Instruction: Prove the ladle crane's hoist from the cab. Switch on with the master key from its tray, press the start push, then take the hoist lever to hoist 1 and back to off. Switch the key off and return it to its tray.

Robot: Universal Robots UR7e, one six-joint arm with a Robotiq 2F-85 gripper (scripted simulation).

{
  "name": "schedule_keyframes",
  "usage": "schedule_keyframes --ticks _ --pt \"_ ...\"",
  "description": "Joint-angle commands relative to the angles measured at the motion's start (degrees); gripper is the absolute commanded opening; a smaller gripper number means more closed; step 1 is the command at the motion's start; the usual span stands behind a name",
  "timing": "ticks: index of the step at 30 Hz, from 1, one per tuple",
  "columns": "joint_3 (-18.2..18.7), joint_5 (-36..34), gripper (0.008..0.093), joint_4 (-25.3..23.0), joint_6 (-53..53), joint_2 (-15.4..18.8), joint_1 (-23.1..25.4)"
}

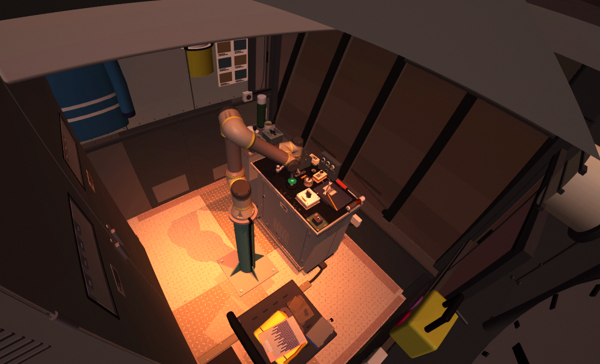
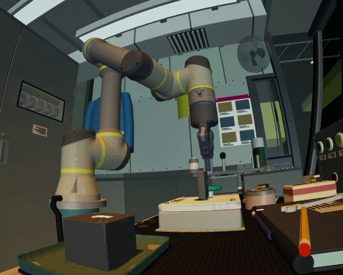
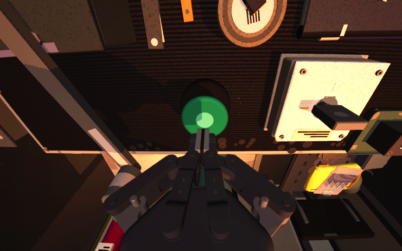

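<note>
The green start push (image 3: 204, 116) (image 1: 291, 181) is partly hidden behind the key switch in the second side camera, only its rim (image 2: 215, 188) showing. My gripper (image 3: 202, 135) (image 2: 207, 165) hangs above the push with its fingers closed and nothing in them. The master key (image 3: 333, 116) (image 2: 202, 185) stands in the cream key switch box (image 3: 324, 96) (image 2: 200, 211) to the right of the push. The key's green tray (image 2: 92, 254) at the desk's near end carries a dark block (image 2: 99, 239). A black-knobbed lever (image 2: 223, 161) stands behind the gripper.
A round tin (image 2: 259, 198) and a red-striped box (image 2: 309, 189) sit right of the key switch. A dark book (image 2: 307, 228) with an orange pencil (image 2: 304, 229) fills the desk's right side. An indicator panel (image 2: 332, 148) rises behind them.
</note>
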Motion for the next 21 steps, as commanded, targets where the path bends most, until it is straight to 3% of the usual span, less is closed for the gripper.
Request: schedule_keyframes --ticks 1,8,21 --pt "-0.02 0.00 0.0080 -0.03 0.00 -0.02 0.00" --pt "-0.03 0.00 0.0090 -0.03 0.00 -0.03 0.00" --pt "-0.03 0.00 0.0350 -0.03 0.00 -0.03 0.00"
